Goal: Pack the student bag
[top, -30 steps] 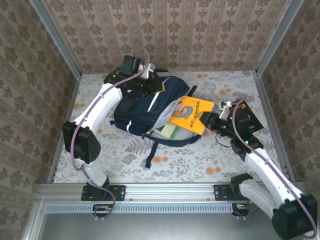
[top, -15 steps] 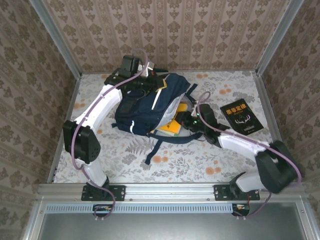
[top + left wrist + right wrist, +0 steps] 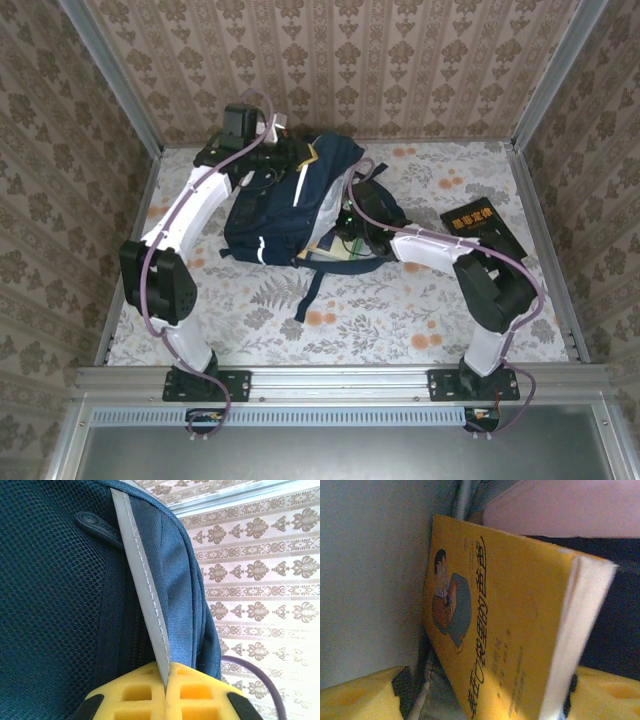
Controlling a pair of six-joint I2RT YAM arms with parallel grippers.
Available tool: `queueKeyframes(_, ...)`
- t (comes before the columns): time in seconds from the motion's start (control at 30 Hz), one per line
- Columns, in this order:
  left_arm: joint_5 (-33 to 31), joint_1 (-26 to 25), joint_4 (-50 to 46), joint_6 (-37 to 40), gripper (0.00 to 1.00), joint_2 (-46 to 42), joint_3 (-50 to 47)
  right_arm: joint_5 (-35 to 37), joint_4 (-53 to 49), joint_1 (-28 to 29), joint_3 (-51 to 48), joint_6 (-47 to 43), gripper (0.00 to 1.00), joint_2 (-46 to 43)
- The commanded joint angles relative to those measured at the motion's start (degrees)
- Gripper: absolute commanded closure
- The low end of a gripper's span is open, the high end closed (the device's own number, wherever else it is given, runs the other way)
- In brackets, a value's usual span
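The navy student bag (image 3: 270, 215) lies toward the back of the floral tabletop (image 3: 400, 320), its mouth gaping to the right. The left jaws are clamped on its grey reflective stripe (image 3: 142, 595). The right jaws, inside the mouth, stand spread on either side of a yellow book (image 3: 505, 630). A black book (image 3: 483, 232) lies apart at right.

We see the student bag (image 3: 272, 215), a large navy-blue backpack with pale reflective stripes, lying toward the far middle of the floral tabletop (image 3: 420, 320), its far edge lifted, its mouth gaping to the right on pale grey lining, and one dark strap trailing nearward.
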Motion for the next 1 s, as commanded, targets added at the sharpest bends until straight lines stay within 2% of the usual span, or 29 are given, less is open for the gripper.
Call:
queueKeyframes(0.0, 3.56, 0.42, 8.87, -1.09, 1.00, -4.37, 2.09, -0.18, -6.75, -1.25, -1.68, -7.33, 0.14, -8.07)
queueKeyframes(0.13, 3.40, 0.55, 8.96, -0.52, 1.00, -3.45, 1.54, -2.16, -14.21, -2.21, -3.57, -13.26, 0.08, -14.53)
queueKeyframes(0.27, 2.78, 0.54, 8.92, 0.73, 1.00, -3.00, 0.18, -1.32, -21.04, -4.73, -7.15, -18.61, 0.07, -23.64)
queueKeyframes(0.37, 1.84, 0.18, 9.15, 1.63, 1.00, -2.76, -1.61, -0.94, -25.38, -9.66, -9.75, -20.20, 0.07, -29.94)
queueKeyframes(0.5, -1.24, -2.57, 5.77, 6.44, 1.00, -0.89, -2.33, 5.89, -33.65, -18.39, -9.95, -21.65, 0.08, -33.84)
queueKeyframes(0.6, -4.14, -6.18, 1.85, 11.14, 1.00, 2.19, -1.61, 16.36, -39.87, -24.36, -7.39, -22.57, 0.07, -31.77)
queueKeyframes(0.7, -6.14, -8.23, 0.57, 13.22, 1.00, 4.97, -2.39, 25.67, -43.71, -29.25, -3.28, -22.87, 0.02, -25.80)
queueKeyframes(0.77, -6.61, -9.18, 0.69, 14.10, 0.95, 6.18, -3.50, 28.69, -46.54, -33.48, -0.02, -23.17, 0.00, -20.12)
queueKeyframes(0.83, -8.83, -9.73, -0.46, 15.67, 0.92, 6.74, -3.91, 28.26, -48.07, -38.30, 3.20, -22.66, 0.00, -14.54)
queueKeyframes(0.9, -9.73, -9.83, -0.71, 16.77, 0.82, 6.04, -5.13, 25.81, -48.34, -42.79, 6.54, -23.42, 0.00, -9.47)
queueKeyframes(0.97, -11.45, -9.68, -2.28, 18.43, 0.64, 4.65, -5.91, 27.29, -50.58, -45.61, 12.33, -25.74, 0.00, -2.92)
